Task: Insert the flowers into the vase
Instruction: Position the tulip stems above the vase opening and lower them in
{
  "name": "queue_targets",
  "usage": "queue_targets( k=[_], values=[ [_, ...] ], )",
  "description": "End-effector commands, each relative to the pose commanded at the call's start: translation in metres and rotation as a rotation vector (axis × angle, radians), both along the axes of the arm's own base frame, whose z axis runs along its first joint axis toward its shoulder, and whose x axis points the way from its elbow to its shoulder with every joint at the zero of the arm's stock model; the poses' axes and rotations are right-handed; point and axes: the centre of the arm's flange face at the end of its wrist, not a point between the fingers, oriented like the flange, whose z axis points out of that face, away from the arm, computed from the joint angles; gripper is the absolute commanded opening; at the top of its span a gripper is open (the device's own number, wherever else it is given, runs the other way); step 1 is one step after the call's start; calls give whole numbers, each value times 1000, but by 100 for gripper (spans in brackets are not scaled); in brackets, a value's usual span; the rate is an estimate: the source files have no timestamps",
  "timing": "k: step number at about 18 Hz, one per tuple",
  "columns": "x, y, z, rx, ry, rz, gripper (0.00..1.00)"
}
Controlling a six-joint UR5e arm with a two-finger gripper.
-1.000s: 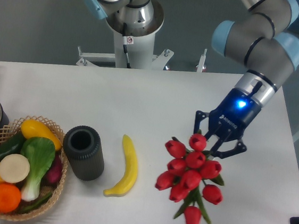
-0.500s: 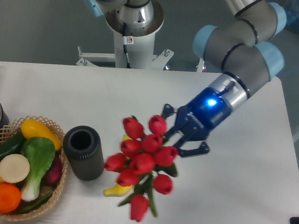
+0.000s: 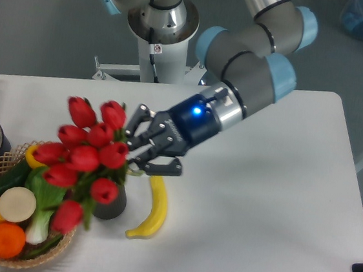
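Gripper (image 3: 130,145) pinching the flowers (image 3: 85,158), held over the vase (image 3: 112,203). 1 banana (image 3: 152,208) just right of vase; basket (image 3: 10,157) left.

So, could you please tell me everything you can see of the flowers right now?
The flowers are a bunch of about ten red tulip buds with green stems and leaves, plastic-looking. The gripper holds them in the air by the stems, its fingers closed around the bundle's right side. The buds fan out to the left and downward, covering most of the vase and overlapping the wicker basket's right edge. The image is slightly blurred. No stem looks to be inside the vase yet.
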Motion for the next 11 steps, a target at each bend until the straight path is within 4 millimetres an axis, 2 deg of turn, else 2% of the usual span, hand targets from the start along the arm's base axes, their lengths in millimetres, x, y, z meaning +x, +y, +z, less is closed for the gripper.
queue_targets(
  k=[5, 8, 11],
  values=[
    [14, 7, 1, 118, -22, -52, 27],
    [19, 5, -10, 161, -35, -61, 27],
    [16, 5, -30, 190, -58, -59, 27]
  ],
)
